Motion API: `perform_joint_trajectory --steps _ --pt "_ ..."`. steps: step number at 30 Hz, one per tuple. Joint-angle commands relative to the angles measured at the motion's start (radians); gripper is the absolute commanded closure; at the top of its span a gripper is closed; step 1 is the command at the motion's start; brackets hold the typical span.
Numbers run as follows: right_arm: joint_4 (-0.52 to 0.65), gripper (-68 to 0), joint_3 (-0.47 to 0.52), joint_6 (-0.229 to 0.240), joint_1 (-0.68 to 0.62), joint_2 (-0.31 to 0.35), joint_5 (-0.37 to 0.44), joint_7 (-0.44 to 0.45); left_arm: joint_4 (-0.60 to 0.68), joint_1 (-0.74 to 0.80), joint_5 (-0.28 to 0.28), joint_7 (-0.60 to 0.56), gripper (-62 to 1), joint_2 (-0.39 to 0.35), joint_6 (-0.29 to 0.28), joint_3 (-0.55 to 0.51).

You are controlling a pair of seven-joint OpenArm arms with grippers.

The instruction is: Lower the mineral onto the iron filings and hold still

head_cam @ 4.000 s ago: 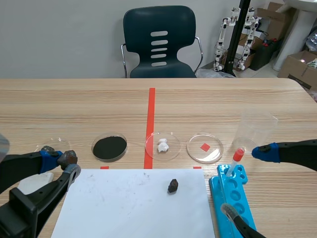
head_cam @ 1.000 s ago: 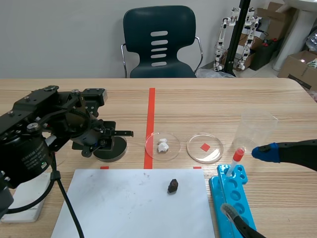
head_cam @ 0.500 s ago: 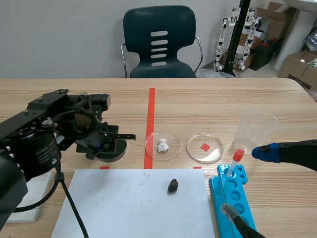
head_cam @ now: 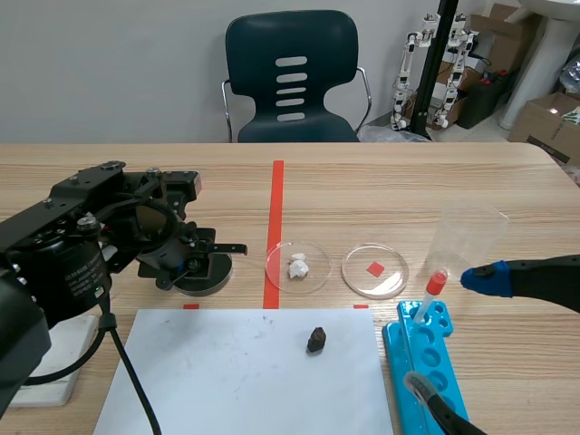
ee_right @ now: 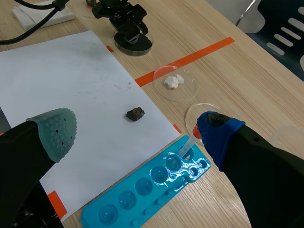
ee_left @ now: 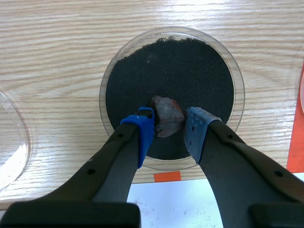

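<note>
Looking across a pale wooden desk point(head_cam: 408, 181), with a dark chair point(head_cam: 292, 72) standing behind its far edge and a grey wall beyond. Hanging low over the dish of iron filings point(ee_left: 171, 66), toward the desk's left edge, with the left tool point(ee_left: 169, 128) clenched on the mineral point(ee_left: 167, 115). Pinching that brownish lump side to side between the blue pads point(ee_left: 142, 130), probably so as to be leaving its underside free for meeting the black grains. Resting it on the near part of the filings, or hovering just above them; not telling which from here. Judging the lowering as about done and the holding as beginning.

Waiting over by the desk's right edge with the right tool point(ee_right: 135, 127) spread wide and grasping nothing, likely parked there so as not to be crowding the dish.

Getting the grip and the mineral only from the left wrist view; losing both behind the black arm in the scene view. Catching, from the right wrist view instead, a second dark stone point(ee_right: 135, 114) lying on the white sheet point(ee_right: 71, 71) and a blue well tray point(ee_right: 142, 185) beside it, toward the near edge.
</note>
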Motion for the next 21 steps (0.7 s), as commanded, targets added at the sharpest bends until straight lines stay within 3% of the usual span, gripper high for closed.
perform_joint_trajectory --steps 1,13,21 --pt "0.005 -52.9 0.001 0.000 0.001 0.000 0.011 0.011 0.008 -0.019 0.001 -0.008 -5.9 0.005 0.002 -0.001" --pt "0.005 -52.9 0.001 0.000 0.001 0.000 0.011 0.012 0.016 -0.012 0.001 -0.008 -5.9 0.002 0.000 -0.001" --pt "0.005 -52.9 0.001 0.000 0.001 0.000 0.011 0.011 0.190 0.062 0.027 -0.018 -5.9 -0.021 -0.017 -0.001"
